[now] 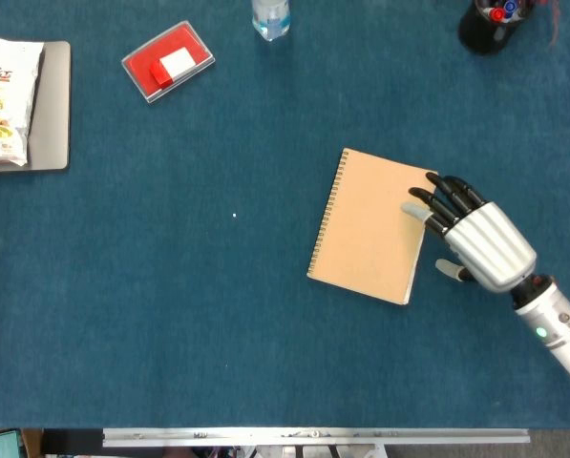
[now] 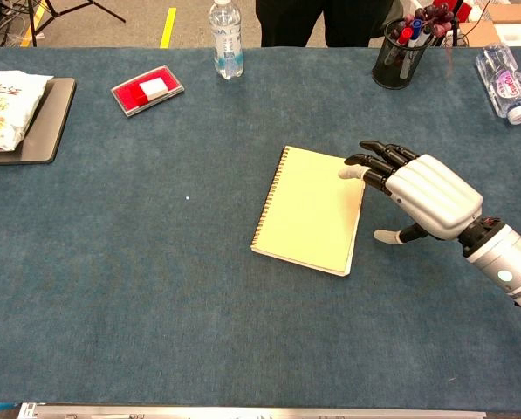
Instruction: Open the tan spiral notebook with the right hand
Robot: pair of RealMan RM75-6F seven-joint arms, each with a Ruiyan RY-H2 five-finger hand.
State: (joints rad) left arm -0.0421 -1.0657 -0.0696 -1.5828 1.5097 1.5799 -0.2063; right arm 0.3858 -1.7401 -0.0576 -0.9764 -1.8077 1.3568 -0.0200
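**Entry: notebook, closed — right hand at its free edge**

Item. Notebook (image 1: 374,225), tan cover, spiral along its left side, lying flat and closed on the blue tabletop (image 1: 218,315), a little right of centre and turned slightly clockwise. No page is lifted.

Right hand (image 1: 475,239). Palm down, fingers (image 2: 371,161) spread and holding nothing. The fingertips reach over the notebook's upper right corner; whether they touch the cover or hover just above it cannot be told. The thumb sits apart, off the cover, beside the right edge.

Left hand. Not in either view.

Step in hand (a judgement). Getting a purchase on the cover's free edge, opposite the spiral. The task is barely begun.

How to do it well:
- Work the right-hand edge, since the cover hinges on the spiral at the left.
- Bring the thumb under the cover's edge, or drag a fingertip outward to curl the cover up, then pinch only the cover (not a wad of pages).
- Swing it in an arc leftward over the spiral until it lies flat.
- Keep downward pressure light; the notebook lies loose on the cloth and is likely to slide or turn if pushed sideways.

Also present, well apart from the work: red case (image 1: 168,61), bottle (image 1: 270,17), pen cup (image 1: 493,23), snack bag (image 1: 2,100) on a grey tray (image 1: 53,105).
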